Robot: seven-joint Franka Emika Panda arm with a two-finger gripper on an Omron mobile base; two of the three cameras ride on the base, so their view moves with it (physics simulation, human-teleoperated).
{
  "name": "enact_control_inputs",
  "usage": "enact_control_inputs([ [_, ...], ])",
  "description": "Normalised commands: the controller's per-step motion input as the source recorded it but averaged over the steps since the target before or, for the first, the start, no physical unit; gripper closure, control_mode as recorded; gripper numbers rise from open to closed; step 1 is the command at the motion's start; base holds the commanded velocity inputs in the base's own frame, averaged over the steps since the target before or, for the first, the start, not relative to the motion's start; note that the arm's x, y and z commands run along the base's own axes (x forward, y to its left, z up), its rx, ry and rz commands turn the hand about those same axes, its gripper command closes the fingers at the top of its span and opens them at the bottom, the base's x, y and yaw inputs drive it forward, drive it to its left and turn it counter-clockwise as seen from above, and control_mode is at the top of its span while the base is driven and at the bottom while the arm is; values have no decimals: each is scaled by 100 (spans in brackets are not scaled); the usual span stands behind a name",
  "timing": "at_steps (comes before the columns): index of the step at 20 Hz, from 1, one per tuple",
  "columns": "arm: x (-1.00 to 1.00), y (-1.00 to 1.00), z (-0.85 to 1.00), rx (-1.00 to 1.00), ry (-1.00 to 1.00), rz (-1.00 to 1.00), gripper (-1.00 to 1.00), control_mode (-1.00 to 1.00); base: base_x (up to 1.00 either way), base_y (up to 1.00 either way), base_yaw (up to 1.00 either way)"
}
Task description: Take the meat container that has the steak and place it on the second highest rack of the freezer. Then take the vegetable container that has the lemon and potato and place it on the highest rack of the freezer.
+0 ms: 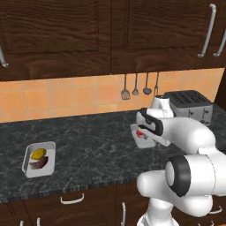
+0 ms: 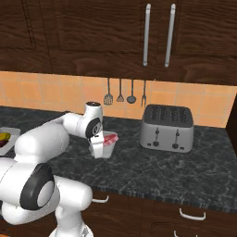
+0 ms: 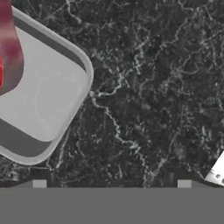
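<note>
The meat container (image 2: pixel 107 144) is a shallow translucent-white tray on the dark marble counter, left of the toaster. The red steak (image 2: pixel 110 137) lies inside it. In the left base view the arm covers part of the meat container (image 1: pixel 142 136) and its steak (image 1: pixel 140 132). My gripper (image 2: pixel 98 151) points down just beside this tray, close over the counter. In the hand view the gripper (image 3: pixel 111 183) is open and holds nothing, and the tray (image 3: pixel 50 92) with the steak (image 3: pixel 8 52) lies off to the left. The vegetable container (image 1: pixel 49 160) holds the lemon (image 1: pixel 39 153) and potato (image 1: pixel 39 163) far to the left. The freezer is out of view.
A silver toaster (image 2: pixel 167 127) stands on the counter to the right of the meat tray. Utensils (image 2: pixel 120 92) hang on the orange tiled wall behind. Dark wooden cabinets (image 2: pixel 92 37) with bar handles hang overhead. The counter's front edge (image 1: pixel 79 190) runs above the drawers.
</note>
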Motion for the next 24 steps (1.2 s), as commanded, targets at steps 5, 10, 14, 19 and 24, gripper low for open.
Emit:
enact_control_inputs([
  [5, 35, 0, -23, 0, 0, 0, -100, -100, 0, 0, 0],
  [10, 29, 0, -27, 0, 0, 0, -100, -100, 0, 0, 0],
  [14, 26, 0, -30, 0, -1, 0, -100, -100, 0, 0, 0],
  [19, 24, 0, -26, 1, -1, 0, -100, -100, 0, 0, 0],
  [24, 22, 0, -19, 0, 0, 0, -100, -100, 0, 0, 0],
])
